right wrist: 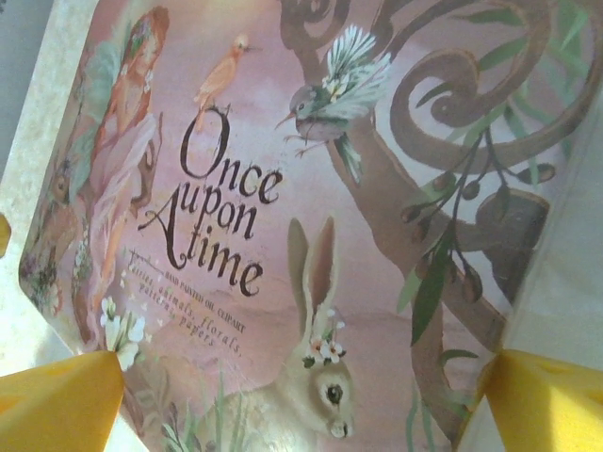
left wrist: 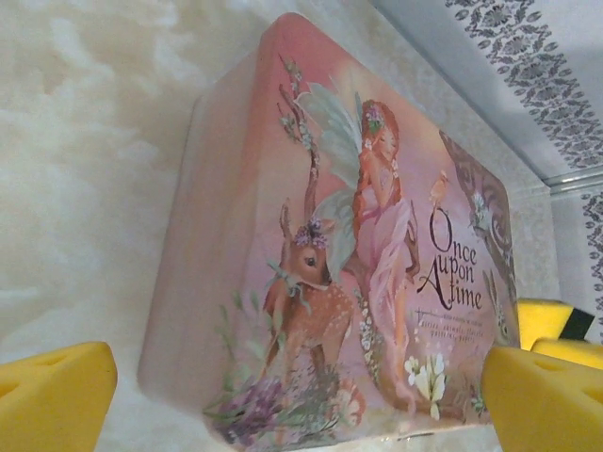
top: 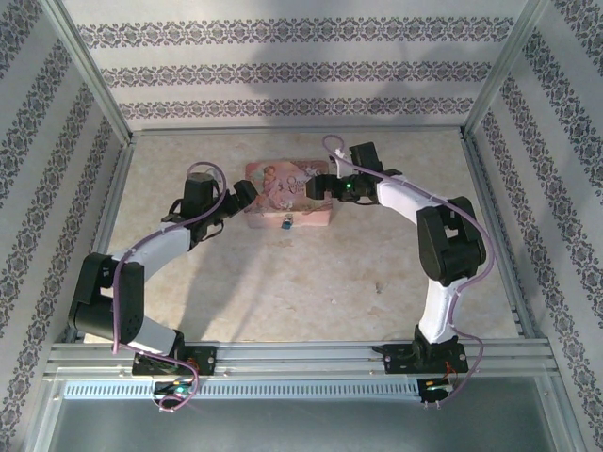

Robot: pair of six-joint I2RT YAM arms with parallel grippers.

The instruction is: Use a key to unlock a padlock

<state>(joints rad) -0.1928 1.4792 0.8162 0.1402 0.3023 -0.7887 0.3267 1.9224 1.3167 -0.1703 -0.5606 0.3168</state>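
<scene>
Room: patterned paper walls close in a pale marbled table [top: 311, 282], bare apart from what sits at its far middle and a small thing on its near right part.
Left fingers [top: 247, 195]: spread wide and holding nothing. From the left wrist you see the yellow pads standing far apart, with the box's left end just ahead of them.
Right fingers [top: 318, 185]: also released and gaping, hanging over the right part of the lid. I cannot tell whether they touch it.
Box [top: 283, 191]: flat and pink with an illustrated lid, lying between the two sets of fingers.
Padlock [top: 285, 224]: a tiny blue body at the box's near wall, between both sets of fingers and a little nearer the arms than either.
Key: too small to make out, so find it before you commit an arm.
Handling: expect the padlock to be light, rigid and smooth. It will probably swing or twist on its fastening once a key pushes against it.
Where to grip: pinch the blue body across its flat sides. Keep off the silvery metal part and leave the keyhole end free.
Risk: your fingers are broad next to such a small body, so a slightly off-centre pinch could squirt it aside. The box will probably slide if you nudge it.
</scene>
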